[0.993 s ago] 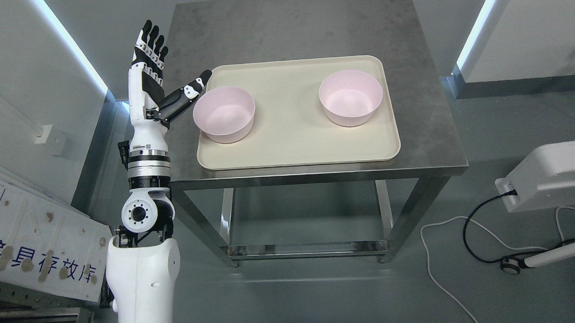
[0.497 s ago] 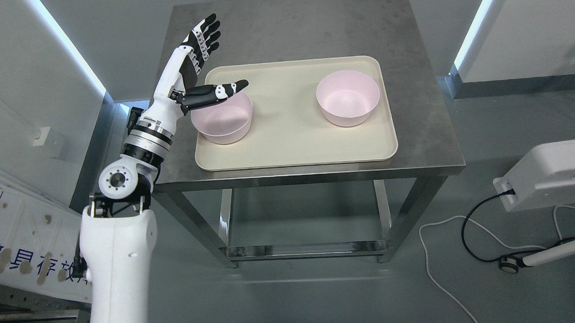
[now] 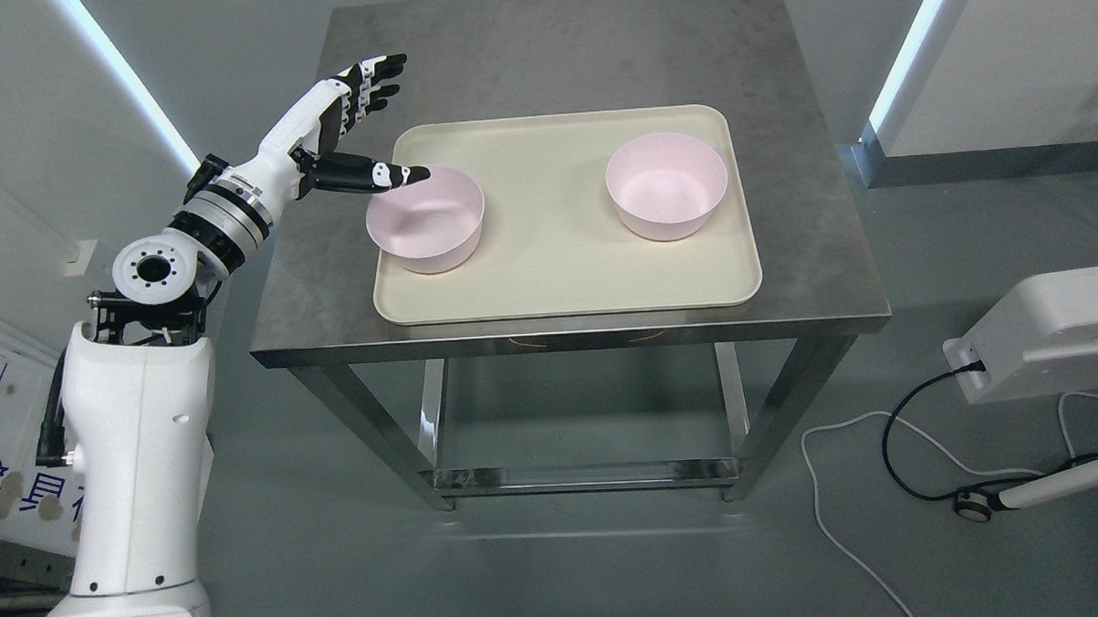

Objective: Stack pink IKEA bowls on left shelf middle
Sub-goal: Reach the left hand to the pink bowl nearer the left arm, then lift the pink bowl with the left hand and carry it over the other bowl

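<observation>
Two pink bowls stand upright on a cream tray (image 3: 557,281) on a steel table (image 3: 813,272). The left bowl (image 3: 425,223) is near the tray's left edge, the right bowl (image 3: 666,187) toward its back right. My left hand (image 3: 374,123) is open above the table's left side, just behind and left of the left bowl. Its fingers (image 3: 367,77) are spread and point toward the back right. Its thumb (image 3: 380,176) reaches over the left bowl's back-left rim. It holds nothing. My right arm is out of view.
A white machine (image 3: 1052,332) with cables (image 3: 847,481) on the floor stands at the right. A white board with print (image 3: 7,473) leans at the lower left. The table's lower rail (image 3: 582,476) shows beneath the top.
My left arm has swung outward to the left and lowered. The hand has tipped more level, with the thumb now over the left bowl's rim. The camera has shifted slightly.
</observation>
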Motion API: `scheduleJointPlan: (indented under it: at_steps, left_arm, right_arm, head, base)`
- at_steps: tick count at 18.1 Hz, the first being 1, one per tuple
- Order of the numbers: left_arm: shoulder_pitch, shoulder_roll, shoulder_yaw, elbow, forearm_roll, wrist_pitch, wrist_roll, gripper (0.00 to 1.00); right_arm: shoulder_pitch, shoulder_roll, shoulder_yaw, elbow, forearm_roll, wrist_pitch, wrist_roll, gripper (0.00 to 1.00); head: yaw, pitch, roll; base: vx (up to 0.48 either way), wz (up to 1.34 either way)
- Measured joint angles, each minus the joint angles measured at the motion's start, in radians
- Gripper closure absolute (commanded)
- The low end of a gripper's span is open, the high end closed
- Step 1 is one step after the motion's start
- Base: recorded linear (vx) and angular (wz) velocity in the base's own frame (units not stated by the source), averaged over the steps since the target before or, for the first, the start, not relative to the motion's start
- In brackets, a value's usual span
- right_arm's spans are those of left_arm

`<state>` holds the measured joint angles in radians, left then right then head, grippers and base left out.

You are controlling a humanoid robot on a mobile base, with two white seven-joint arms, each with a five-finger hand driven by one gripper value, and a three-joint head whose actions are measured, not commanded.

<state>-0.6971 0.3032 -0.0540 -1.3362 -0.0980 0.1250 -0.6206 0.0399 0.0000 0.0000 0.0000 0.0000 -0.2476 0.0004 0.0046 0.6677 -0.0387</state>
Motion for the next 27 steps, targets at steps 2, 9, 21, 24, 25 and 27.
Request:
scheduleJointPlan:
  at_steps: [2,9,21,24,25,27]
  left_arm:
    - [-0.006,0.012,-0.015,0.026,-0.017,0.006,-0.015,0.15]
    - [-0.018,0.001,-0.072,0.092,-0.071,0.013,-0.026,0.4]
    - [-0.061,-0.037,-0.132,0.153,-0.265,-0.069,-0.019,0.79]
    - [-0.071,-0.037,-0.141,0.162,-0.295,-0.116,-0.025,0.97]
    - [-0.073,-0.038,-0.143,0.165,-0.302,-0.136,-0.027,0.99]
    - [-0.075,-0.038,-0.144,0.17,-0.312,-0.172,-0.029,0.99]
  right_arm:
    - [0.0,0.0,0.0,0.0,0.0,0.0,0.0,0.0]
    - [0.0,0.0,0.0,0.0,0.0,0.0,0.0,0.0]
    - [0.0,0.0,0.0,0.0,0.0,0.0,0.0,0.0]
    - [0.0,0.0,0.0,0.0,0.0,0.0,0.0,0.0]
    - [0.0,0.0,0.0,0.0,0.0,0.0,0.0,0.0]
    - [0.0,0.0,0.0,0.0,0.0,0.0,0.0,0.0]
  head:
    - [0.0,0.0,0.0]
    - [0.0,0.0,0.0]
    - [0.0,0.0,0.0]
    - [0.0,0.0,0.0]
    - [0.0,0.0,0.0]
    - [0.0,0.0,0.0]
  base:
    - [0.0,0.0]
    - [0.0,0.0]
    - [-0.001,0.01]
    - [0.0,0.0]
    - [0.0,0.0]
    - [-0.003,0.01]
